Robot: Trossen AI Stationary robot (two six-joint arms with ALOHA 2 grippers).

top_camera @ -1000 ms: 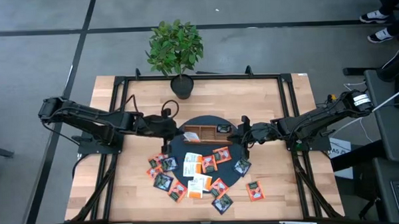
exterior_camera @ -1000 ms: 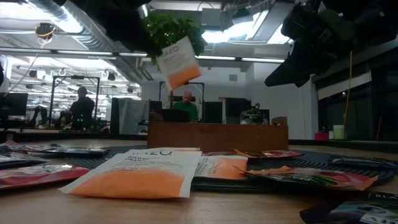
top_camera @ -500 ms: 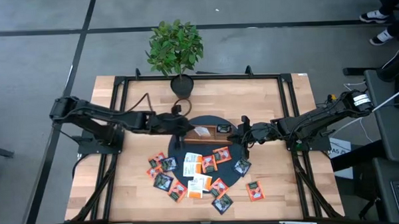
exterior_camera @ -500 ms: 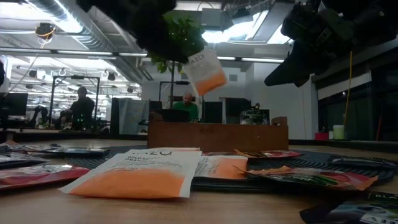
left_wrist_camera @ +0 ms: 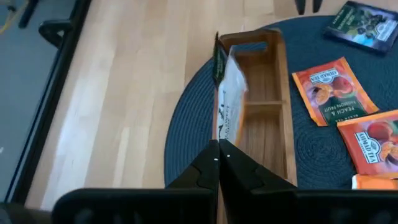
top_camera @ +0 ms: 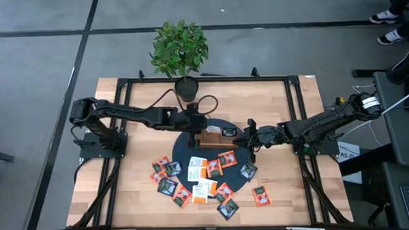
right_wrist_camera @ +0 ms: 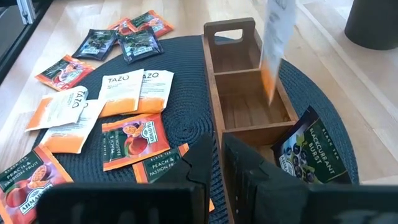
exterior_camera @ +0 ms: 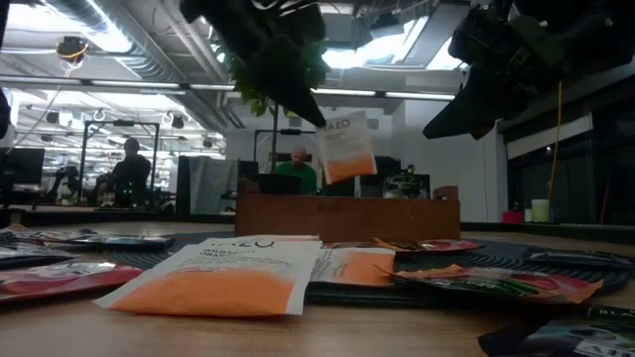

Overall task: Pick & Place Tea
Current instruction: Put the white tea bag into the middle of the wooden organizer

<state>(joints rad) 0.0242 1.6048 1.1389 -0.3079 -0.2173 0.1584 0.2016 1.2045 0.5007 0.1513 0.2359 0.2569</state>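
Both arms reach inward: left gripper [exterior_camera: 319,121] pinches a white-orange sachet [exterior_camera: 346,147] above the wooden tray [top_camera: 215,136]; right gripper [top_camera: 250,140], nearly closed, hovers beside it.

Even overhead light, soft shadows; ceiling lights [exterior_camera: 397,50] glare in the low view, the near sachet [exterior_camera: 223,278] blurred.
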